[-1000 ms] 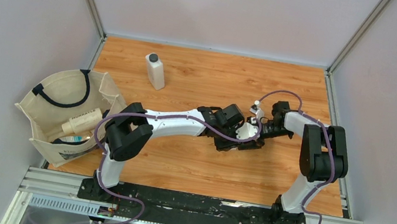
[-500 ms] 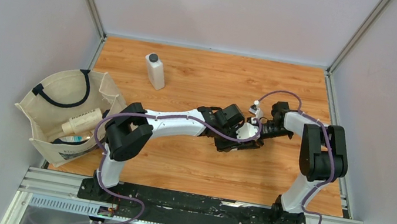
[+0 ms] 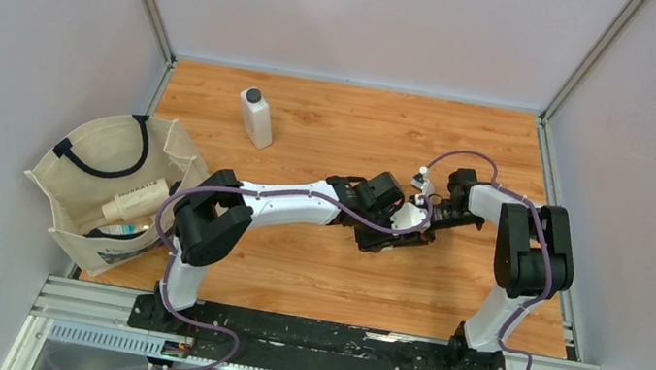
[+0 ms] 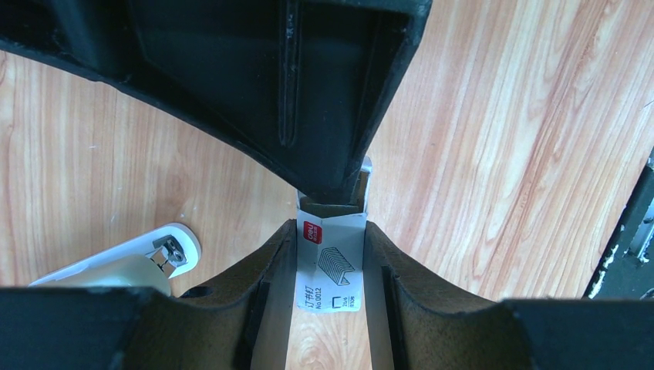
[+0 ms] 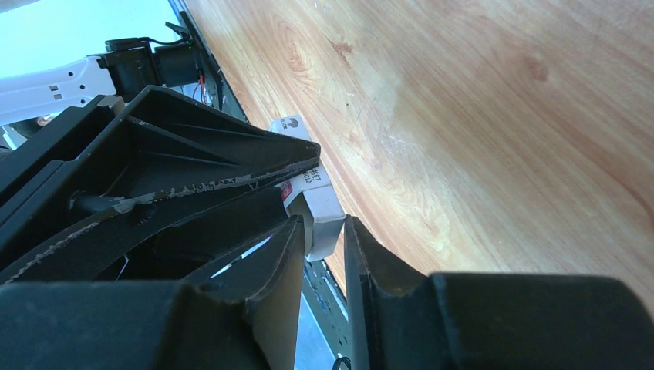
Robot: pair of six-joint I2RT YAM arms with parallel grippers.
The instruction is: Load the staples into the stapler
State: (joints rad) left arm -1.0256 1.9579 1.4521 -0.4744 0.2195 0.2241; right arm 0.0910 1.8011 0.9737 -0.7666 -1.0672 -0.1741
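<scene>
The staples [image 4: 330, 266], a small white box with a red logo and a staple drawing, are pinched between the fingers of my left gripper [image 4: 330, 231], which is shut on them just above the wooden table. My right gripper [image 5: 324, 223] meets it head-on, and its two fingertips press on the box's far end [image 5: 322, 206]. In the left wrist view the right gripper's black body [image 4: 308, 92] fills the top. A white stapler [image 4: 131, 258] lies on the table to the lower left of the box. In the top view both grippers meet at mid-table [image 3: 406, 226].
A white bottle with a dark cap [image 3: 257, 117] stands at the back left. A canvas bag [image 3: 71, 235] holding bottles sits at the left edge. Purple cables loop over both arms. Grey walls enclose the table.
The right gripper's jaws have narrowed around the end of the staples box. Both arms have barely shifted, and the left gripper's hold is the same.
</scene>
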